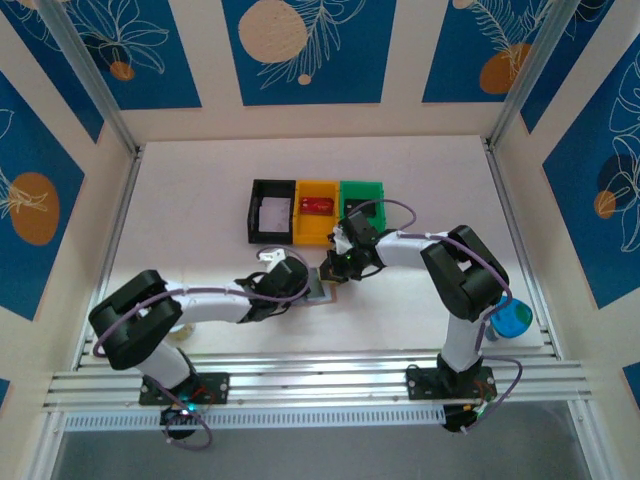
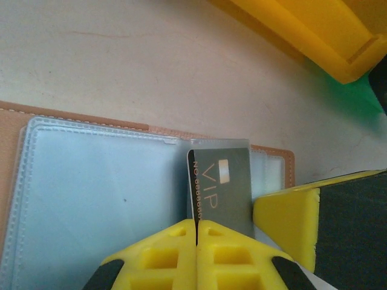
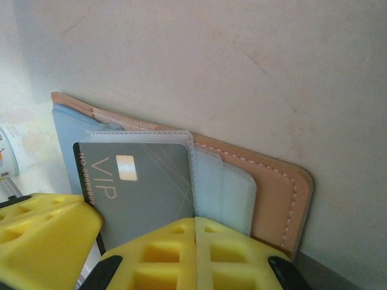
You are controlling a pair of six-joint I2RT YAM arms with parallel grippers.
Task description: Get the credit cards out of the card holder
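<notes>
Left fingers point(image 2: 197, 231) pinching grey VIP card point(image 2: 222, 187), right fingers point(image 3: 195, 234) closed, seemingly on open tan card holder point(image 3: 279, 193), blue-grey pockets point(image 2: 91, 199)

Top external camera looks steeply down from 6 o'clock, far off. Both wrist cameras sit very close, sharing the grey VIP card point(image 2: 222, 190) and card holder point(image 3: 279, 192).

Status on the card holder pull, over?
Left gripper shut, tips at grey VIP card. Right gripper shut beside it. Open tan leather-like card holder flat on table, card not yet out. Nothing in the way.
</notes>
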